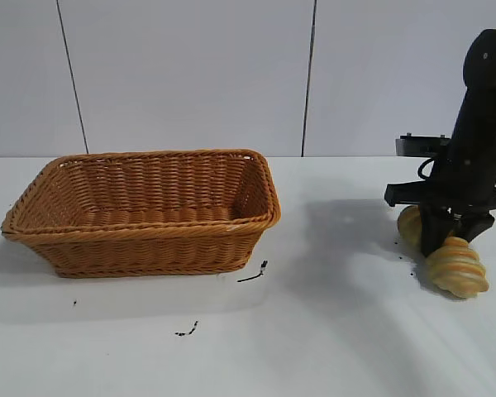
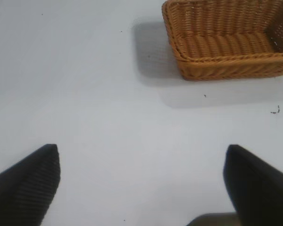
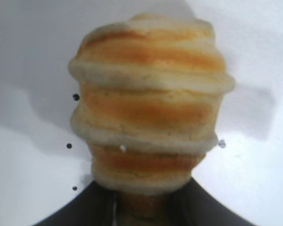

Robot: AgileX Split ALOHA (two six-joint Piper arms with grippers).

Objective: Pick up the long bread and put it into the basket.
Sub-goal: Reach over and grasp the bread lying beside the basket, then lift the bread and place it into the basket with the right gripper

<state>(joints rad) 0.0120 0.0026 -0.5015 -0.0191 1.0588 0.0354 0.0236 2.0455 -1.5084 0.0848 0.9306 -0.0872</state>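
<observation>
The long bread (image 1: pixel 456 265), tan-yellow with orange-brown ridged stripes, lies on the white table at the right. My right gripper (image 1: pixel 443 238) is down over its middle, fingers closed on it; its ends stick out on both sides. In the right wrist view the bread (image 3: pixel 148 103) fills the frame and is pinched between the dark fingers (image 3: pixel 212 207). The basket (image 1: pixel 145 211), orange-brown wicker, stands empty at the left of the table. It also shows in the left wrist view (image 2: pixel 228 40). My left gripper (image 2: pixel 141 181) is open and empty, away from the basket, out of the exterior view.
Small black marks (image 1: pixel 254 273) and specks lie on the white table in front of the basket. A white panelled wall runs behind the table.
</observation>
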